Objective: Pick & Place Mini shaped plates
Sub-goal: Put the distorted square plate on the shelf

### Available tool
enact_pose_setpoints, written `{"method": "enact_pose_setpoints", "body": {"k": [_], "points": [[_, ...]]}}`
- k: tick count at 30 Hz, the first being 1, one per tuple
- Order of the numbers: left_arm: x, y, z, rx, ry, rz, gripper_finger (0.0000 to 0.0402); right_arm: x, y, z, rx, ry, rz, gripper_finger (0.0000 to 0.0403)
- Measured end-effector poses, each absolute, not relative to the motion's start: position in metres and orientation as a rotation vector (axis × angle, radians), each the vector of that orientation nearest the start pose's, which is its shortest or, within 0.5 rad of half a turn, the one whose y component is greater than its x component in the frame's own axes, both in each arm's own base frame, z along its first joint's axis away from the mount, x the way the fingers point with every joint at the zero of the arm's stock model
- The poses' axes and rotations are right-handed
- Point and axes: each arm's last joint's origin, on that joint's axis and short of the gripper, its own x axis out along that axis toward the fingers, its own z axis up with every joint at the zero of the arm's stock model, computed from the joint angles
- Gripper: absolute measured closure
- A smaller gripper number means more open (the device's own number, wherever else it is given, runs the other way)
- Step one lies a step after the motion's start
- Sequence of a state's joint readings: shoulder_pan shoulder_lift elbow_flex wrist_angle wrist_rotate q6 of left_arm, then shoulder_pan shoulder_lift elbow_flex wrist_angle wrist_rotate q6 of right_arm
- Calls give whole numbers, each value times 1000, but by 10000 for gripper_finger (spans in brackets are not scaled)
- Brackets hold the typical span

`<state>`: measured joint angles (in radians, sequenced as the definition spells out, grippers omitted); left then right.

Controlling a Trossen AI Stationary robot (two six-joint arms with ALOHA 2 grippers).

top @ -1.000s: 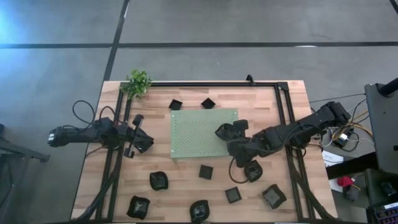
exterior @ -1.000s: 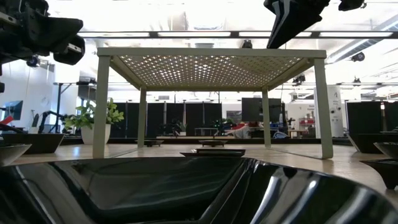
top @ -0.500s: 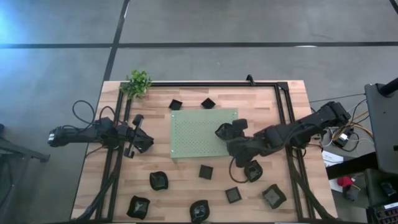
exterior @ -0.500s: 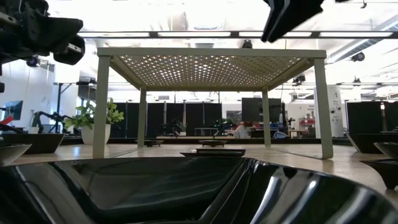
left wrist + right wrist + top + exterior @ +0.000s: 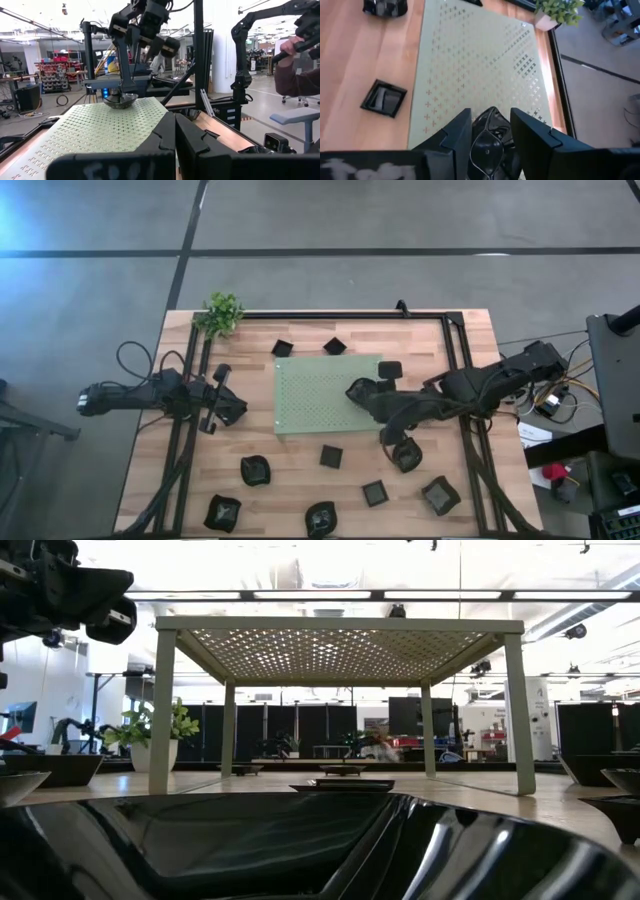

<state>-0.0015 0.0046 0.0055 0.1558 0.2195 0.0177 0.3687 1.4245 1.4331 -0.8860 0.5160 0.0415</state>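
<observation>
Now the right gripper (image 5: 487, 131) stands part open over the green mat's (image 5: 320, 395) right edge, a scalloped black plate (image 5: 487, 142) lying between its fingers. Well left, the left gripper (image 5: 233, 411) is closed, empty.

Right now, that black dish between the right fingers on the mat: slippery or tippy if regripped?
Probably slippery: the black dish looks glossy, with bright highlights. Likely rigid and light, being small against the mat. Its curved underside in the left wrist view suggests it might rock if nudged.
</observation>
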Motion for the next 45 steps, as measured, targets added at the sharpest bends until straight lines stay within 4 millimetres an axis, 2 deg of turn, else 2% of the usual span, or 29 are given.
{"method": "enact_pose_setpoints", "body": {"k": [15, 20, 26, 45], "points": [[95, -6, 185, -40, -178, -207, 401, 243, 79, 380, -224, 692, -178, 276], [90, -2, 210, -126, -221, -77, 401, 238, 77, 379, -224, 689, -178, 280], [90, 3, 228, -174, -52, 102, 401, 236, 76, 372, -233, 708, -179, 275], [113, 7, 278, -458, 550, 396, 401, 236, 76, 371, -244, 711, -176, 278]]}}
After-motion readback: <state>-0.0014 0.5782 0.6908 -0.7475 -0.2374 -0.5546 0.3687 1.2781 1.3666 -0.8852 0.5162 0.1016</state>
